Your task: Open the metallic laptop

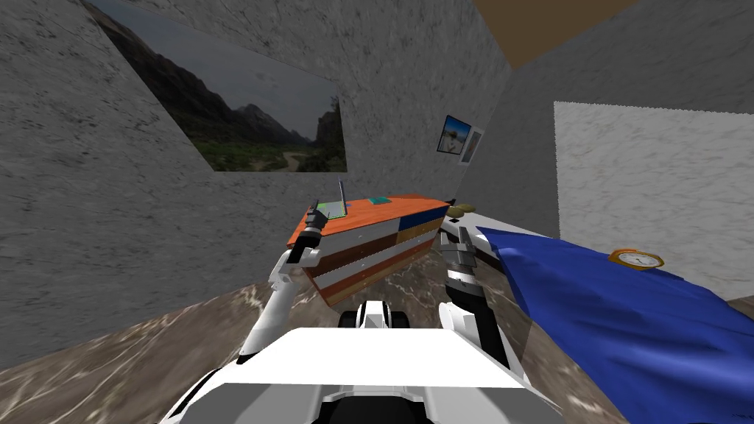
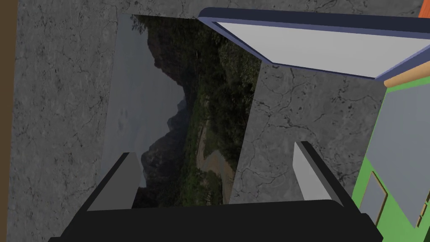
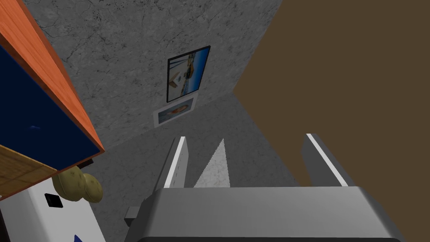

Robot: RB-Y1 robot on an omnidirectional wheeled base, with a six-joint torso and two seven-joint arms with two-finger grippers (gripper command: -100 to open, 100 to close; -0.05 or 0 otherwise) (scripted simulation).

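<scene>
The laptop [image 1: 335,207] lies at the left end of the orange-topped dresser [image 1: 383,235]. Its lid [image 2: 319,46], grey with a dark rim, stands raised over a green base [image 2: 399,138] with a grey keyboard. My left gripper [image 1: 318,213] is at that end of the dresser, close beside the laptop. Seen from the left wrist, the left gripper [image 2: 214,176] is open and holds nothing, with the lid beyond its fingertips. My right gripper [image 1: 453,237] hangs by the dresser's right end. From its own wrist, the right gripper [image 3: 250,161] is open and empty.
A bed with a blue cover [image 1: 604,309] fills the right side, and an orange clock [image 1: 635,258] lies on it. A small teal thing [image 1: 379,199] sits on the dresser top. Yellowish lumps [image 3: 77,187] lie past the dresser's right end. A grey wall with a landscape picture [image 1: 250,125] stands behind.
</scene>
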